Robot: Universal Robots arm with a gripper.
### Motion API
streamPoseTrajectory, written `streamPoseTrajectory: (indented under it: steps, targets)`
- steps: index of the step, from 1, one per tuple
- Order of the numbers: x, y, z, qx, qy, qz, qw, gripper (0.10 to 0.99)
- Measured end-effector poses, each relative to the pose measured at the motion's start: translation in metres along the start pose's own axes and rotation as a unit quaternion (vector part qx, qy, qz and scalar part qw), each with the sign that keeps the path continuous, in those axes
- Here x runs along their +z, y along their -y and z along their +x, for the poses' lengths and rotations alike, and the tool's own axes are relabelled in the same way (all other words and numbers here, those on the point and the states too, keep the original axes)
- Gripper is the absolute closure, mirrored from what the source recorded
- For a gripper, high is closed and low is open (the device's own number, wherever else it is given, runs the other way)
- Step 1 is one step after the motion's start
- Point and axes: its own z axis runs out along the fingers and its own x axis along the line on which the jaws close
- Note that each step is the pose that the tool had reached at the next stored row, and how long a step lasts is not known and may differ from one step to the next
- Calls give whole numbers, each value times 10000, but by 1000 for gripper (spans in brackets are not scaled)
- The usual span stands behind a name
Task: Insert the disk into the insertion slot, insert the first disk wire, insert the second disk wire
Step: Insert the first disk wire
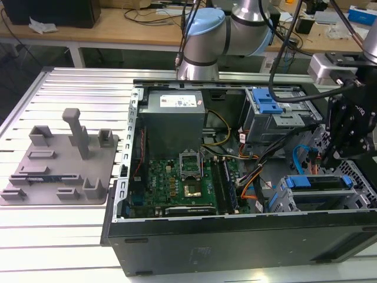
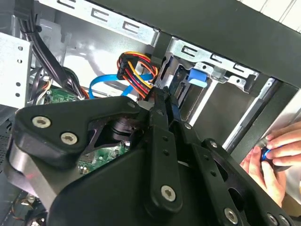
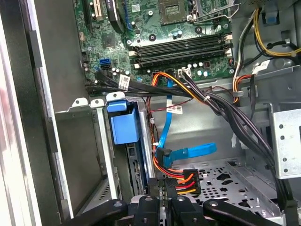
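Hand (image 3: 170,188) low inside case, fingers drawn nearly together, pinching black plug of first disk wire (image 3: 181,176), the orange-and-black bundle. Disk (image 3: 124,123) in blue carrier already seated in insertion slot (image 1: 356,199), just beside hand. Second disk wire (image 3: 190,152), light-blue, curls right next to plug.

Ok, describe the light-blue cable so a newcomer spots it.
Inside the open computer case, look past the motherboard toward the blue-framed disk. A light-blue cable runs from the board beside it; unlike the neighbouring orange-and-black bundle, it is one flat ribbon.
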Motion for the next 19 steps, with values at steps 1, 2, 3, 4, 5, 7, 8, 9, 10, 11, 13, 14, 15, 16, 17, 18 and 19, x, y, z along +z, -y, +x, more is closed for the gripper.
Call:
streamPoseTrajectory:
  steps: [1, 2, 3, 4, 5, 7, 8, 9, 10, 11, 13, 14, 15, 16, 17, 18, 19]
  targets:
    - [1, 10, 2, -3, 1, 0, 10000, 918]
    - [2, 22, 6, -7, 3, 0, 10000, 918]
    - [2, 34, 12, -13, 3, -1, 10000, 918]
    - [4, 44, 17, -19, 5, -2, 10000, 918]
    - [4, 51, 22, -24, 5, -4, 10000, 918]
    - [5, 57, 27, -35, 8, -6, 10000, 918]
    - [5, 58, 32, -50, 21, -7, 10000, 918]
    - [5, 59, 35, -84, 27, -5, 10000, 918]
    - [6, 60, 37, -197, 34, 2, 9998, 918]
    - [6, 60, 38, -291, 38, 7, 9996, 918]
    - [7, 60, 45, -329, 40, 7, 9995, 918]
    - [7, 60, 45, -329, 40, 7, 9995, 918]
    - [7, 60, 45, -329, 40, 4, 9995, 918]
    - [6, 63, 47, -332, 35, -36, 9994, 918]
    - [7, 67, 46, -334, 31, -81, 9994, 918]
    - [7, 73, 44, -340, 24, -153, 9993, 918]
    - [7, 77, 44, -342, 20, -184, 9992, 918]
